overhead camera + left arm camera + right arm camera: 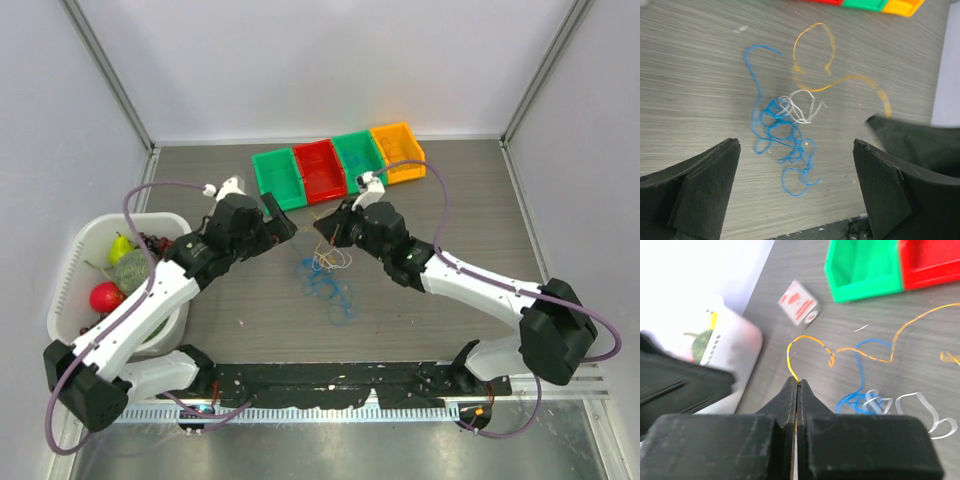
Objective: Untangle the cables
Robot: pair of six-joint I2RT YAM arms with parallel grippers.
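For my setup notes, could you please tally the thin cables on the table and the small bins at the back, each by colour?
blue cable: 1
orange cable: 1
white cable: 1
green bins: 2
red bin: 1
orange bin: 1
Total: 7

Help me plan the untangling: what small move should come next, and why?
Probably draw the right gripper away from the blue tangle: it is shut on the orange cable, which is free of that tangle, and the left gripper hangs open above it.
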